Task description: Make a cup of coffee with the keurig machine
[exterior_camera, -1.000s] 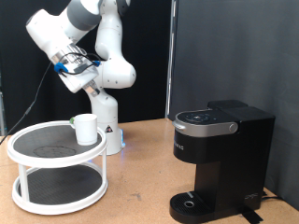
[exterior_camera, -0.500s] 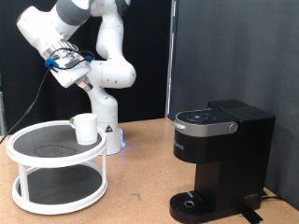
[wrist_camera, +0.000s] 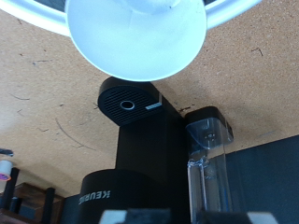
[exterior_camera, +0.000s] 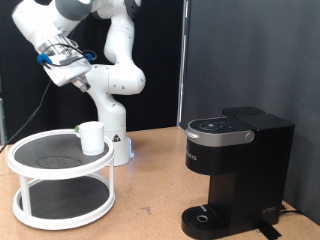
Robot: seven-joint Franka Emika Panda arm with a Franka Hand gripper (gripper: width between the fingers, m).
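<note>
The gripper [exterior_camera: 68, 70] hangs high at the exterior view's upper left; I cannot tell whether its fingers are spread or closed. The cup [exterior_camera: 91, 137] sits well below it on the top shelf of the white two-tier stand [exterior_camera: 25, 155]. It looks rigid, light, smooth and breakable, best taken across its rim or wall. The keurig machine [exterior_camera: 235, 170] stands well apart at the right, lid down.

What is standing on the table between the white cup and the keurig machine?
Nothing: in the exterior view, the wooden table is bare between the cup, which sits on the two-tier white rack, and the keurig machine.
</note>
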